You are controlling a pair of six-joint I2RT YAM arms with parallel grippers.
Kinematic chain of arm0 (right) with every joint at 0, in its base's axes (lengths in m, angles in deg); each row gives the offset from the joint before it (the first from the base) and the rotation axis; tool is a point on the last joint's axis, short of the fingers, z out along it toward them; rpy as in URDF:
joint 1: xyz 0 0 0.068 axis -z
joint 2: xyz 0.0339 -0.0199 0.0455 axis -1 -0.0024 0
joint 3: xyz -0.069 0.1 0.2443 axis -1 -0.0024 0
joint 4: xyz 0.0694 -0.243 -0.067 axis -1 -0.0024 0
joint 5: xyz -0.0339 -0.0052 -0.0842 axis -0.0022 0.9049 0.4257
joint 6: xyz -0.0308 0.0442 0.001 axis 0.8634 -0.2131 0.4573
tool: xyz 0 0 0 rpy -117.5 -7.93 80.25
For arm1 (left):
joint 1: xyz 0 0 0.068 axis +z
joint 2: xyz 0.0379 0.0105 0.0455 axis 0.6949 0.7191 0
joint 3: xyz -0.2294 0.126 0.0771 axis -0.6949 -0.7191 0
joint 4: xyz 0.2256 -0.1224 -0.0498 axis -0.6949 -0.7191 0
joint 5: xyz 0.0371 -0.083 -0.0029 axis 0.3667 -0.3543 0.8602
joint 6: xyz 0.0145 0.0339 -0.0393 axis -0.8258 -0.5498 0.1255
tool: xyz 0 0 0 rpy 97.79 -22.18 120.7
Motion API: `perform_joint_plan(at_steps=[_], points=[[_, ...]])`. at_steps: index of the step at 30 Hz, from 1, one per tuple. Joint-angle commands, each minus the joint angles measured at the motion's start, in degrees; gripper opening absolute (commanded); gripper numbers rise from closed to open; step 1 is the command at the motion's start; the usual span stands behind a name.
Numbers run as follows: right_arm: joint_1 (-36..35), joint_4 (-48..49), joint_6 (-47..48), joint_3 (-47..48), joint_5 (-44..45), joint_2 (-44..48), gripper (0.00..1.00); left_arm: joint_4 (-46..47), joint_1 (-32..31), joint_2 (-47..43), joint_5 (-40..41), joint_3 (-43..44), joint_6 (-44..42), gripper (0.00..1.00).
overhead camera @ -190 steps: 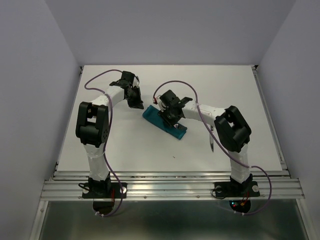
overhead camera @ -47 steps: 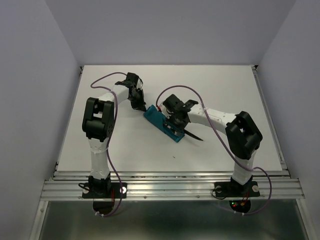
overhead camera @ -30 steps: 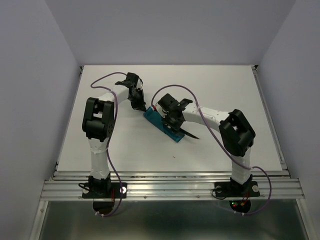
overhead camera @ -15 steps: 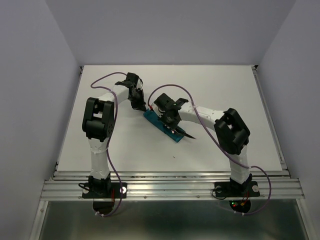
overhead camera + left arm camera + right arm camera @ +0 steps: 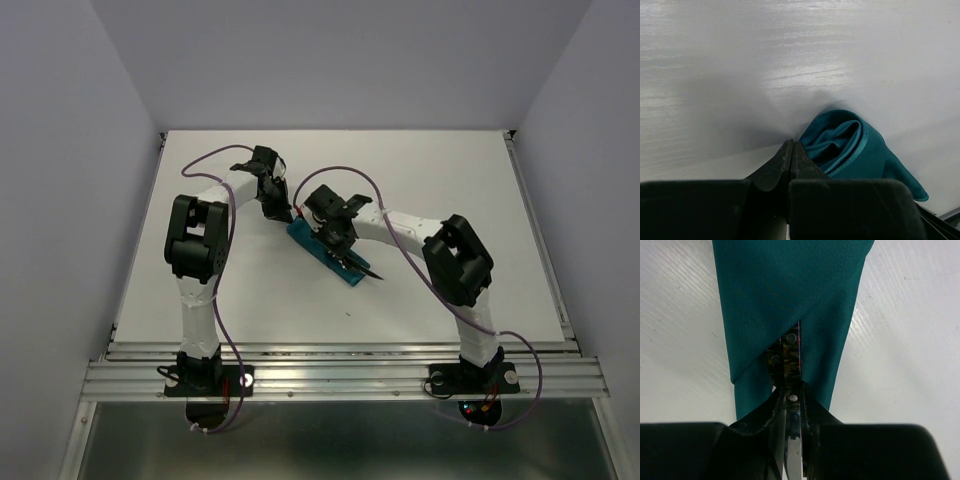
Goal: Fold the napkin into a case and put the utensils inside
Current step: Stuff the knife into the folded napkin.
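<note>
The teal napkin lies folded into a narrow case point(image 5: 312, 242) point(image 5: 785, 290), set diagonally mid-table. My right gripper point(image 5: 342, 252) point(image 5: 788, 390) is over its near-right end, shut on the knife point(image 5: 787, 357). The knife's dark riveted handle is pushed into the V-shaped opening of the case. Its silver blade point(image 5: 793, 445) runs back between my fingers and sticks out past the case's end as a thin dark point point(image 5: 372, 271). My left gripper point(image 5: 283, 213) point(image 5: 791, 145) is shut, its tips on the table right beside the case's bunched far-left end point(image 5: 855, 150), with no cloth visibly between them.
The white table point(image 5: 450, 180) has grey walls at the back and sides and a metal rail along its near edge point(image 5: 340, 375). Purple cables loop over both arms.
My right gripper has slid up and left along the case, carrying the knife farther in, so less of the blade sticks out. The left arm has stayed still.
</note>
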Motion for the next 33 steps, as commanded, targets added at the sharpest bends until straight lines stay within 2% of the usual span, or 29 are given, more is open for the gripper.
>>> perform_joint_plan(at_steps=[1,23,33], points=[[-0.47,0.89,-2.53,3.46,-1.64,-0.62,0.01,0.03,-0.07,-1.39,-0.55,-0.59,-0.71,0.04],[-0.47,2.73,-5.17,8.91,5.38,-4.75,0.01,0.20,-0.07,-1.30,-0.81,-0.77,-1.15,0.04],[-0.47,5.99,-4.02,8.29,4.51,-3.60,0.01,0.29,-0.16,-1.04,-1.07,-0.59,-1.07,0.04]])
